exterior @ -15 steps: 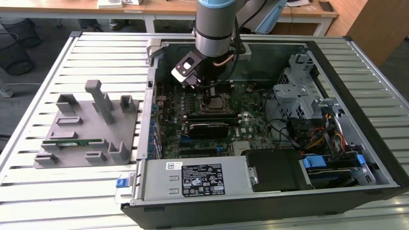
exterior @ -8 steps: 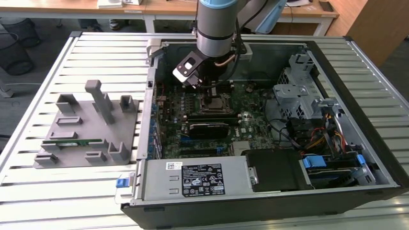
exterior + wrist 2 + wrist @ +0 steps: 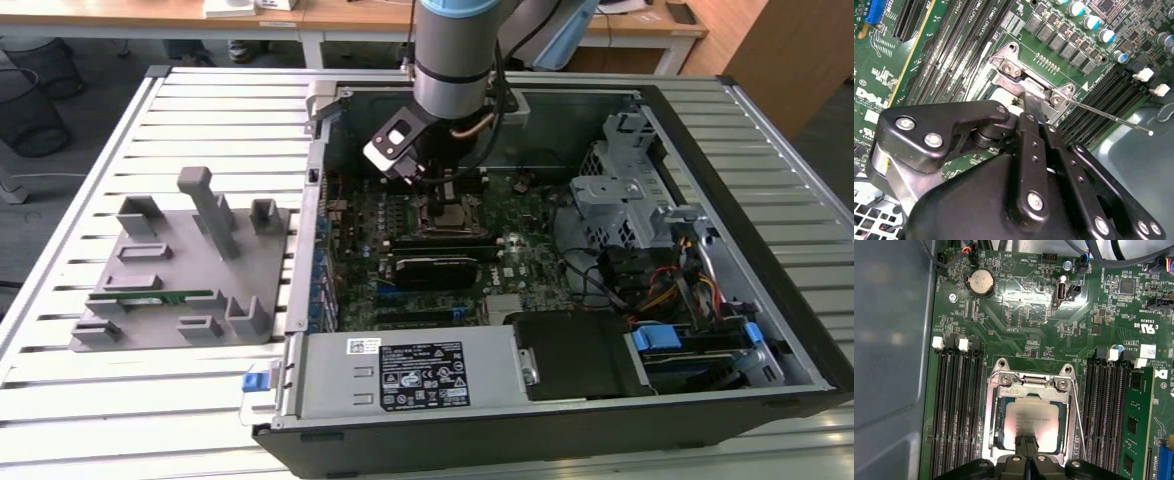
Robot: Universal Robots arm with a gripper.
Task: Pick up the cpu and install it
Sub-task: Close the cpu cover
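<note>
Gripper (image 3: pixel 1025 446) fingers are drawn together at the lower middle of the first wrist view, the two black tips side by side with hardly a gap, and their ends sit over the near edge of the cpu (image 3: pixel 1031 426); whether they pinch a thin edge of it or merely rest closed on its top I cannot tell. That chip lies flat inside the socket frame (image 3: pixel 995 415), its pale metal lid facing up and its rim level with the bracket around it, so it looks seated or very nearly so rather than carried. In the exterior view the arm (image 3: pixel 454 60) reaches straight down into the open computer case (image 3: pixel 747 300), at the centre of the frame, over the motherboard (image 3: pixel 521 240). As for handling, I judge the chip light, rigid and smooth on top, so slippery for bare metal tips, and delicate underneath, where contact faces must not be scraped or pressed askew. Its two opposite side edges are the sensible place to hold it, keeping it level. In the second wrist view the thin latch lever (image 3: pixel 1114 119) stands free, slanting toward the right of the frame, and the memory slots (image 3: pixel 956 410) flank the socket closely.
</note>
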